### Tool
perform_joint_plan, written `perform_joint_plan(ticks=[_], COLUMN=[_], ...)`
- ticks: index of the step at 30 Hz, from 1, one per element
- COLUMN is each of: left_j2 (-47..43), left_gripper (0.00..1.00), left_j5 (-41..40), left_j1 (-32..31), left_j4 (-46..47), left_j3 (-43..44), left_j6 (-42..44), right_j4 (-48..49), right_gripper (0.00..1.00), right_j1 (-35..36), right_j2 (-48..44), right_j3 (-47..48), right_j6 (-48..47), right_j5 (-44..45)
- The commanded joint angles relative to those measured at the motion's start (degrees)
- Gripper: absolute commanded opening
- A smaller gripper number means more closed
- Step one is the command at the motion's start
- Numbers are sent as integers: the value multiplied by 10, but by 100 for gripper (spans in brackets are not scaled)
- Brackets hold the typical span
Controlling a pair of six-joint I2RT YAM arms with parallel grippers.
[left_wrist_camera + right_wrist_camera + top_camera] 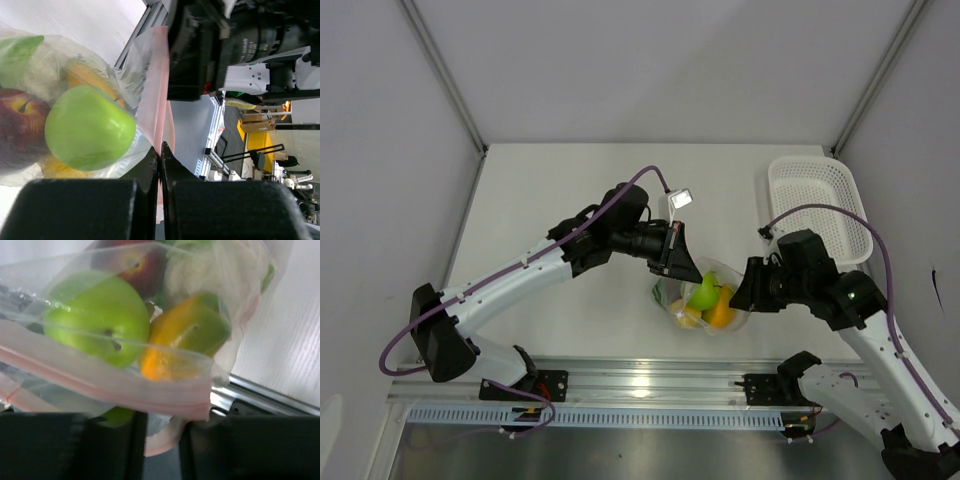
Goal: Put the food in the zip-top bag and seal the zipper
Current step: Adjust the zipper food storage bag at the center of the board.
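left gripper pinches zipper (food hazy behind)

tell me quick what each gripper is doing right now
Left gripper: shut on the pink strip along the mouth of the clear crinkly plastic bag.
Right gripper: open, jaws either side of that strip.
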Motion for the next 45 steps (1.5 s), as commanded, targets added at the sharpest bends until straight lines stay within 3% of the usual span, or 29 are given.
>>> perform_joint_plan(ticks=[1, 2, 4, 10, 14, 16, 25, 27, 33, 36, 45], left_j2=[-25, -25, -28, -37, -63, -72, -40, -35, -43, -54, -9], left_gripper=[1, 1, 1, 1, 0, 1, 1, 1, 1, 1, 1], left_j5=[1, -2, -6, -35, -40, -33, -20, -16, -7, 4, 0], left_j1=[3, 3, 3, 3, 3, 3, 3, 3, 3, 2, 5], left_j4=[10, 8, -2, -69, -111, -111, -30, -34, -79, -58, -41], left_j3=[19, 17, 20, 90, 110, 98, -23, -5, 92, 81, 16], left_j6=[-2, 1, 8, 73, 98, 94, 47, 48, 59, 43, 45], right_j4=[81, 88, 81, 29, 24, 40, 163, 161, 115, 120, 182], right_gripper=[24, 11, 1, 0, 0, 0, 0, 0, 0, 0, 0], right_j1=[2, 1, 1, 0, 0, 0, -5, -7, -8, -7, -11], right_j2=[18, 25, 33, 69, 83, 81, 93, 101, 119, 117, 114], right_j3=[-13, -9, 18, 174, 273, 270, 63, 59, 177, 214, 96], right_j6=[2, 1, -7, -40, -35, -28, -5, -7, -21, -13, 1], right_j5=[-15, -12, -6, 36, 15, 4, -39, -37, -27, -43, -61])
